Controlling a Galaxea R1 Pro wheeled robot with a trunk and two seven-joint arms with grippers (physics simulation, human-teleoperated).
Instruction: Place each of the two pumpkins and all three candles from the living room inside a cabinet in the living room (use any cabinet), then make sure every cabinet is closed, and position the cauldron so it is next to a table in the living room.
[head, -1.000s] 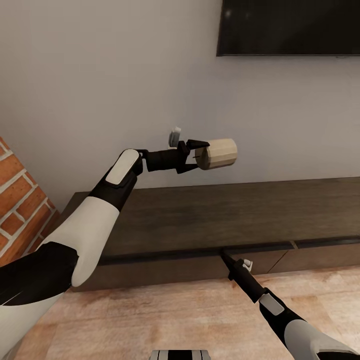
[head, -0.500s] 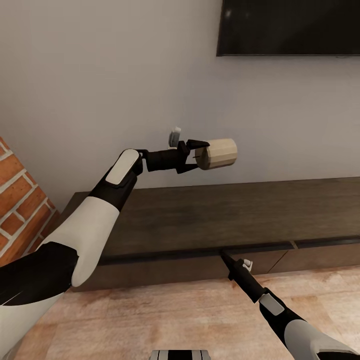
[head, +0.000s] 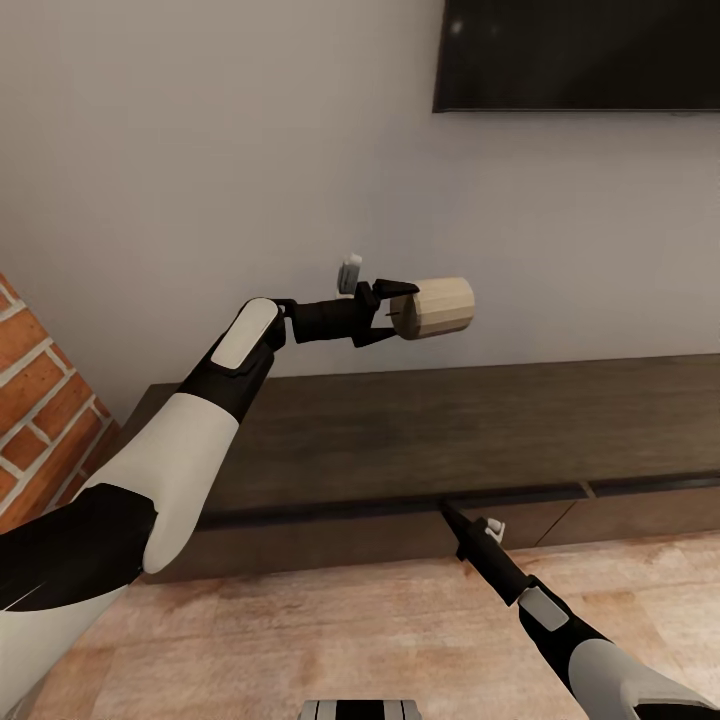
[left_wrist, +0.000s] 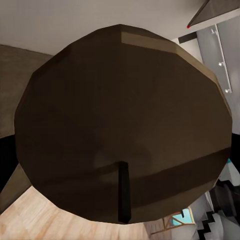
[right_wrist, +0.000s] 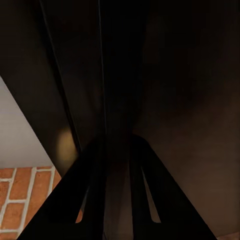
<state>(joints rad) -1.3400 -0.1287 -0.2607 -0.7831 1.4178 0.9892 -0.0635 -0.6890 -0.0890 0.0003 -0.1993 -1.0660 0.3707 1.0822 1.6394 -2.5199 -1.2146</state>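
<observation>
Candle (head: 438, 307) gripped sideways by left claw (head: 392, 310) above cabinet (head: 420, 430).

A home living room is showing here: a dark wall-mounted screen (head: 580, 55) is hanging above a long low cabinet (head: 420, 440), with wood flooring (head: 330, 630) and brick (head: 40, 430).

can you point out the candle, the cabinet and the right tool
candle (head: 432, 308): head view, on its tan side, held in the left tool.
cabinet (head: 420, 430): head view, on its flat dark-brown top.
right tool (head: 446, 511): head view, at its fingertips by the cabinet's front edge.
</observation>
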